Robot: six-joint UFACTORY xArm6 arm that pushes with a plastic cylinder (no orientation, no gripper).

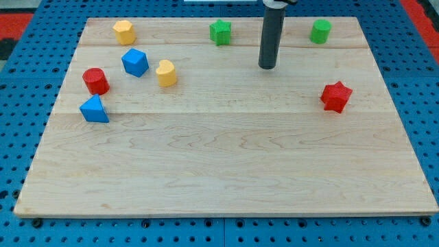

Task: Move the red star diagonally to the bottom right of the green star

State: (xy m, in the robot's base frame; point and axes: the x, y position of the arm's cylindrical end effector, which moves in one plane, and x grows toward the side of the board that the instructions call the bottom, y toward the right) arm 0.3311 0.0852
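The red star (pixel 336 96) lies on the wooden board near the view's right edge, at mid height. The green star (pixel 220 31) sits at the view's top, near the middle. My tip (pixel 267 66) is the lower end of the dark rod, between the two stars: below and to the right of the green star, and well to the upper left of the red star. It touches neither.
A green cylinder (pixel 319 31) stands at the top right. At the left are a yellow hexagon (pixel 123 31), a blue cube (pixel 135 62), a yellow heart (pixel 165 73), a red cylinder (pixel 96 81) and a blue triangle (pixel 94 110). The board (pixel 226 171) rests on a blue pegboard.
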